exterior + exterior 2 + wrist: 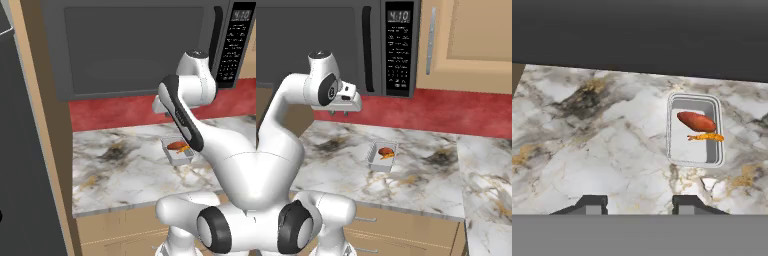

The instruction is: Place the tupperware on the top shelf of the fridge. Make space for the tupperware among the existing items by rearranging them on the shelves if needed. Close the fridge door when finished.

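Observation:
The tupperware (pixel 177 150) (pixel 383 156) (pixel 694 130) rests flat on the marble counter (pixel 120 170), an orange-red oblong piece and yellow bits showing inside it. My gripper (pixel 338 114) (pixel 639 205) hangs well above the counter, up and to the left of the container, open with nothing between its fingers. In the hand view the container lies ahead and right of the fingertips (pixel 688 203). A tall dark grey fridge (pixel 20 175) panel fills the left edge of the left base view. Its inside, the top shelf and the existing items are hidden.
A dark microwave (pixel 135 45) (pixel 331 40) hangs low over the counter, close above the hand. A red backsplash (pixel 446 110) runs behind. Tan wall cabinets (pixel 471 40) are at the upper right, drawers below the counter's front edge (pixel 406 220).

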{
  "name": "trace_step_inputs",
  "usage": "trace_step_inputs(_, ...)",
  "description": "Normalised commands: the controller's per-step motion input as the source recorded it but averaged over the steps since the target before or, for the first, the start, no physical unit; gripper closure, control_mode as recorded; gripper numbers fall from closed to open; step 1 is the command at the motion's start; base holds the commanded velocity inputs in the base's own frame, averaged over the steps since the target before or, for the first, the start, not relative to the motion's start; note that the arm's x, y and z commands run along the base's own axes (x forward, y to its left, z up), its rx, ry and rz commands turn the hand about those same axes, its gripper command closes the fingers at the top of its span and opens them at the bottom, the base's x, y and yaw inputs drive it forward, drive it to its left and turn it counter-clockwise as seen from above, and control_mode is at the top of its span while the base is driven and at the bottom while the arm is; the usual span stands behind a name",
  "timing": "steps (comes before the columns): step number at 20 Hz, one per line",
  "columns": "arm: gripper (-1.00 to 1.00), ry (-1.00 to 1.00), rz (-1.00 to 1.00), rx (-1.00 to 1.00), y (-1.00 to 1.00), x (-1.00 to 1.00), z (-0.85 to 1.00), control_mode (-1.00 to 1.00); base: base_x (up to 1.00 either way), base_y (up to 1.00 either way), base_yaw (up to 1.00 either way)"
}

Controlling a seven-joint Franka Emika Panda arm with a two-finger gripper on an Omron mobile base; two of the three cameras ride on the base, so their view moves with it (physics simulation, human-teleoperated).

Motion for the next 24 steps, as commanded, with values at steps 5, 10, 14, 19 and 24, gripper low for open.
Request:
trace_step_inputs(5, -1.00, -0.05, -0.14, 0.08, -0.47, -0.67, -0.11, -1.00, 0.00, 0.00, 0.00)
trace_step_inputs(10, -1.00, 0.01, -0.41, 0.15, -0.99, -0.85, -0.47, -1.00, 0.00, 0.00, 0.00)
trace_step_inputs(14, -1.00, 0.16, -0.50, 0.09, -0.89, -0.18, -0.79, -1.00, 0.00, 0.00, 0.00)
trace_step_inputs(19, -1.00, 0.18, -0.36, 0.02, -0.37, 0.47, -0.58, -1.00, 0.00, 0.00, 0.00)
trace_step_inputs(24, -1.00, 0.07, -0.15, 0.02, -0.07, 0.49, -0.55, -1.00, 0.00, 0.00, 0.00)
